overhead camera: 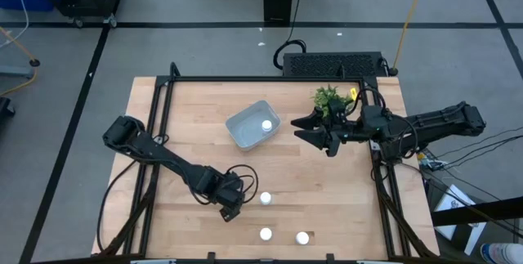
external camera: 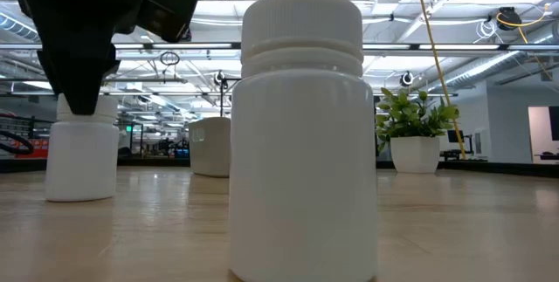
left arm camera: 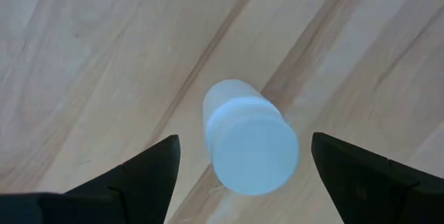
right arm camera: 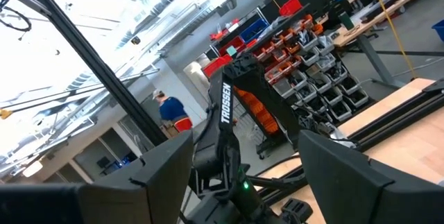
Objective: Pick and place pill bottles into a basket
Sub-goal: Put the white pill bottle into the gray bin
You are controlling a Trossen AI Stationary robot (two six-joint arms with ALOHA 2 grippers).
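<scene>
The left gripper hangs over the table with its jaws wide apart; an upright pill bottle stands between them, untouched by either finger. The right gripper, jaws apart and empty, hovers beside the basket, which holds one bottle.

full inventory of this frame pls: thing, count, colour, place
pill bottles: five seen, white; one in the basket, one under the left end effector, one just right of it, two near the table's front edge
basket: one, pale blue-grey, table centre, toward the back
plant: one, green in a white pot, back right of the table
table: one, light wood, black frame
person: one, blue top, far off in the room, right wrist view
left end effector: dark, open, front centre, over a bottle
right end effector: dark, open, empty, right of the basket, by the plant
</scene>
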